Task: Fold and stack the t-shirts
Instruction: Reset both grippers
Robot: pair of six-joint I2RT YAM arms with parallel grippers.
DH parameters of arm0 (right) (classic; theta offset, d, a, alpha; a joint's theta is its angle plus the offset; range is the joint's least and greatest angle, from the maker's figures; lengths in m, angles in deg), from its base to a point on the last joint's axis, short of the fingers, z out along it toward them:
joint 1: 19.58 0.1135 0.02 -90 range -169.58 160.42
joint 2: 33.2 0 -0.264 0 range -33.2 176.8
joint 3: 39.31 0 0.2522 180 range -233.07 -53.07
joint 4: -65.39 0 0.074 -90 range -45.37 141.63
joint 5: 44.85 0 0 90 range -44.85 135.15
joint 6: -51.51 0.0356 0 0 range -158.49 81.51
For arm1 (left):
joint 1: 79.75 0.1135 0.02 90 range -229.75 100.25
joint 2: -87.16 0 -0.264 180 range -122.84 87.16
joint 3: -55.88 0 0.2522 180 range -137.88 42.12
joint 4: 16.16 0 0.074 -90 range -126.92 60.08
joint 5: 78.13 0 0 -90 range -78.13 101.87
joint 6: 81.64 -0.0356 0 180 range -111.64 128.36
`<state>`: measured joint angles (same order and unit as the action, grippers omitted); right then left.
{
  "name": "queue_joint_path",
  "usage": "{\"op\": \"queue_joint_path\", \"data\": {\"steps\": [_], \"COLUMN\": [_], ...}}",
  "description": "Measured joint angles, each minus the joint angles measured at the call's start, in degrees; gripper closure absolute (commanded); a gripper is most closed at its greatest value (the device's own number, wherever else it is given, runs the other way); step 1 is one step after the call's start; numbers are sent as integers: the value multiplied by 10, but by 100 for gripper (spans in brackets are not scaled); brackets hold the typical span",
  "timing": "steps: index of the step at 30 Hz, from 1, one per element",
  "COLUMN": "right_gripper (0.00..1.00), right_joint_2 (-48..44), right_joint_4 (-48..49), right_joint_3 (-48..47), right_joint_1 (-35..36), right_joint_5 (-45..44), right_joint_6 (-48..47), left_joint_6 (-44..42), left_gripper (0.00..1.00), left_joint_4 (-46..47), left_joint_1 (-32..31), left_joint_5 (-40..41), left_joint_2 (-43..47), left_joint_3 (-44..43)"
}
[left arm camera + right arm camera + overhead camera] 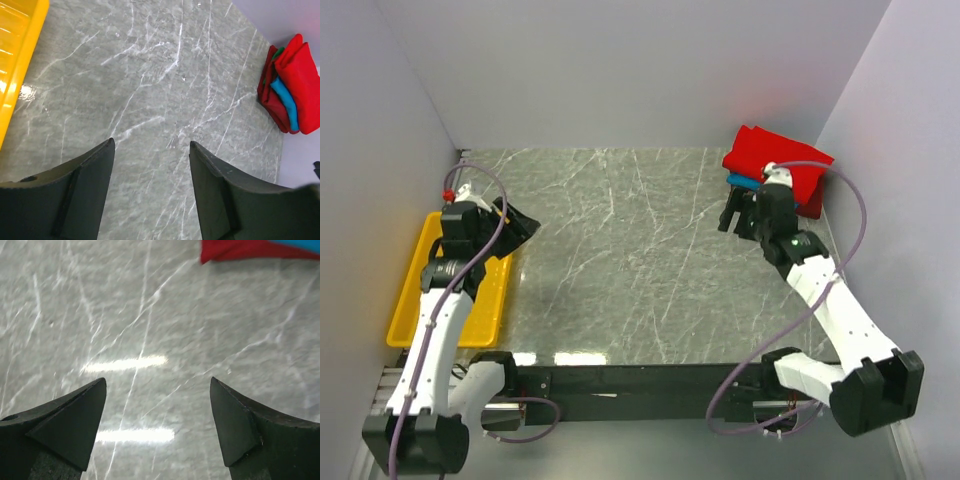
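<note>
The t-shirts lie folded in one stack (780,165) at the far right corner of the marble table. The bright red shirt (305,85) is on top, the turquoise-blue shirt (286,102) shows as a strip in the middle, and the darker red shirt (270,102) is at the bottom. The stack's near edge shows in the right wrist view (250,250). My right gripper (732,215) is open and empty, just in front of the stack. My left gripper (520,225) is open and empty at the left side, by the tray.
A yellow plastic tray (415,290) sits at the left edge of the table and also shows in the left wrist view (15,55). White walls close in the table on the left, back and right.
</note>
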<state>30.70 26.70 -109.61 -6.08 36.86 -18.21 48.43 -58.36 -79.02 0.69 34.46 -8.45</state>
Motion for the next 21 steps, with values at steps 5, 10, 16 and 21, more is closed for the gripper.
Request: {"op": "queue_joint_path", "data": {"steps": [5,10,16,21], "right_gripper": [10,10,10,10], "right_joint_2": [-45,-69,-96,-108], "right_joint_4": [1,-2,-4,-4], "right_joint_3": [55,82,83,83], "right_joint_1": [52,67,69,69], "right_joint_5": [3,9,11,16], "right_joint_6": [20,29,26,21], "left_joint_6": [-5,-10,-35,-46], "left_gripper": [31,30,30,29], "left_joint_4": [-26,-53,-83,-104], "left_joint_1": [0,0,0,-1], "left_joint_5": [10,24,40,55], "left_joint_2": [62,96,116,130], "left_joint_3": [19,26,26,26]}}
